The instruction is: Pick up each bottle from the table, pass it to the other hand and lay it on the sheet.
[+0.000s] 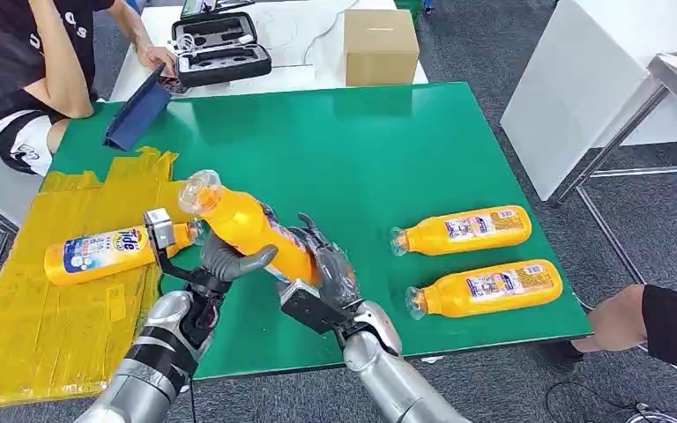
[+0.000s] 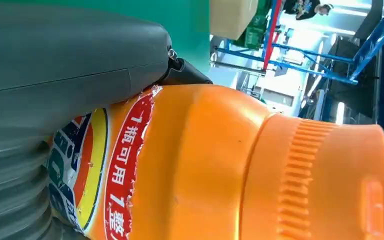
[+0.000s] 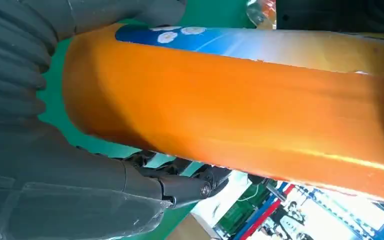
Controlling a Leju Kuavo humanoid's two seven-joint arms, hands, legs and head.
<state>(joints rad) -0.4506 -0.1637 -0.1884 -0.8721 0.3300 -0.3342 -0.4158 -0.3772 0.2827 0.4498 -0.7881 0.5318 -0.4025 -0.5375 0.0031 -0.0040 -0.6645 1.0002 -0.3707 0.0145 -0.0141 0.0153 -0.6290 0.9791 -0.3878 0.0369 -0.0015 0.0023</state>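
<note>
An orange detergent bottle [image 1: 245,225] is held tilted above the green table [image 1: 344,150], its clear cap pointing up and left. My right hand [image 1: 328,275] grips its lower body, and my left hand [image 1: 219,264] wraps it from below nearer the neck. Up close, the left wrist view has the bottle [image 2: 205,165] against my left hand [image 2: 55,75]. In the right wrist view the bottle [image 3: 230,100] lies in my right hand [image 3: 55,190]. Another bottle [image 1: 97,251] lies on the yellow sheet [image 1: 62,326]. Two more bottles [image 1: 463,231] [image 1: 485,289] lie on the table's right side.
A seated person [image 1: 26,79] is at the far left corner beside a blue pad [image 1: 137,115]. A black case [image 1: 220,48] and a cardboard box [image 1: 381,46] stand on the white table behind. Another person's bare leg shows by the right front corner.
</note>
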